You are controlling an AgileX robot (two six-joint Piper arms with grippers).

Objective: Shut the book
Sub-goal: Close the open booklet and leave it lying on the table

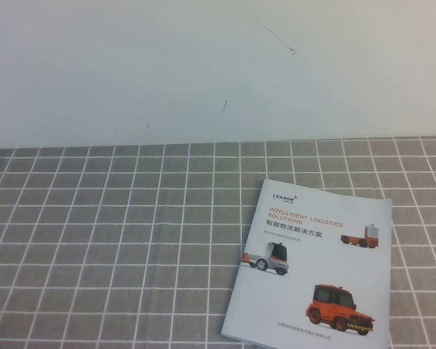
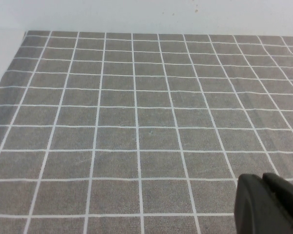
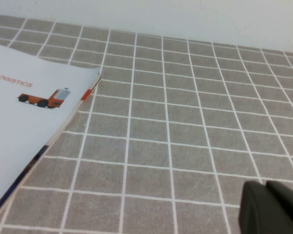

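A white booklet (image 1: 312, 262) lies flat and closed on the grey checked cloth (image 1: 116, 233), at the front right of the table; its cover shows orange vehicles and the words "Intelligent Logistics Solutions". Neither arm appears in the high view. In the right wrist view the booklet (image 3: 24, 112) is off to one side, and my right gripper (image 3: 264, 185) hovers over bare cloth apart from it, its black fingers pressed together on nothing. My left gripper (image 2: 262, 178) is likewise shut and empty above bare cloth (image 2: 136, 122); no booklet shows in that view.
A white wall (image 1: 203, 65) rises behind the table's far edge. The checked cloth reaches the left edge (image 2: 10, 73) of the table. The booklet's front corner lies near the table's front edge (image 1: 232, 338).
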